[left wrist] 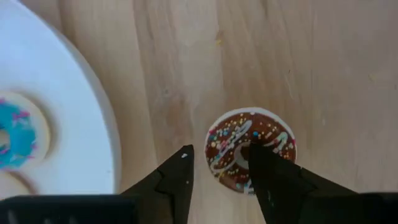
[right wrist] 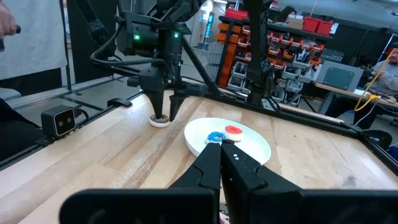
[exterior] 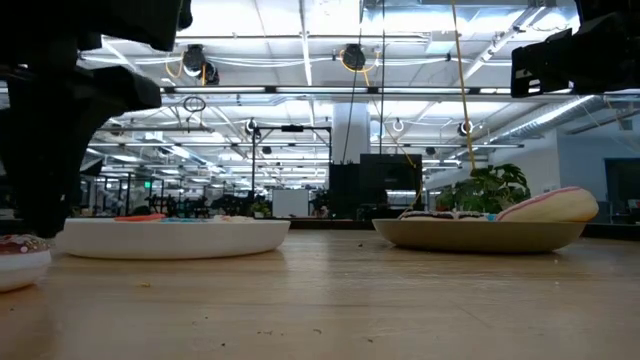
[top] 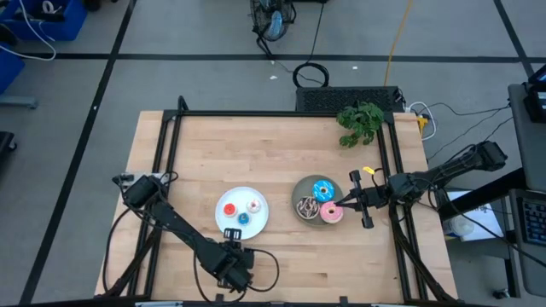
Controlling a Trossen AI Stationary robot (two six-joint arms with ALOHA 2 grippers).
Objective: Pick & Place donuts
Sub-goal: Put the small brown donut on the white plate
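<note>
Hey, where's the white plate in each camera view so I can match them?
High view: white plate, centre-left on the table.
Low view: left, edge-on.
Left wrist view: beside the tiny brown donut.
Right wrist view: beyond the right arm's fingers.
Landmark: the left gripper next to it.

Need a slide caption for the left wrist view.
Open left pincer with one finger over the tiny brown donut beside the white plate.

white plate [top: 229, 201], grey-green plate [top: 300, 189], plant [top: 361, 122]
</note>
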